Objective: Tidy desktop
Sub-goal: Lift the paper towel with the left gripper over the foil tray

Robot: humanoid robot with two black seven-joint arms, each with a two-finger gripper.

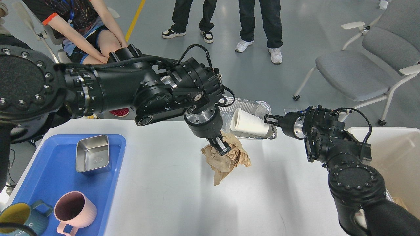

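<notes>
Mid-desktop (164, 183) | left gripper (222, 146) jaws clamped on crumpled brown paper (226, 160) | right gripper (269, 120) jaws: cannot tell, beside foil tray (262, 106)

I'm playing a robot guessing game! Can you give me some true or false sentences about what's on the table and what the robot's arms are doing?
1. The left gripper is pinching the crumpled brown paper. True.
2. The white paper cup stands upright on the desktop. False: it lies on its side in the foil tray.
3. The pink mug sits in the blue tray. True.
4. The metal box is full of paper. False: it looks empty.
5. The right gripper holds a spoon. False: it is at the cup's end.
</notes>
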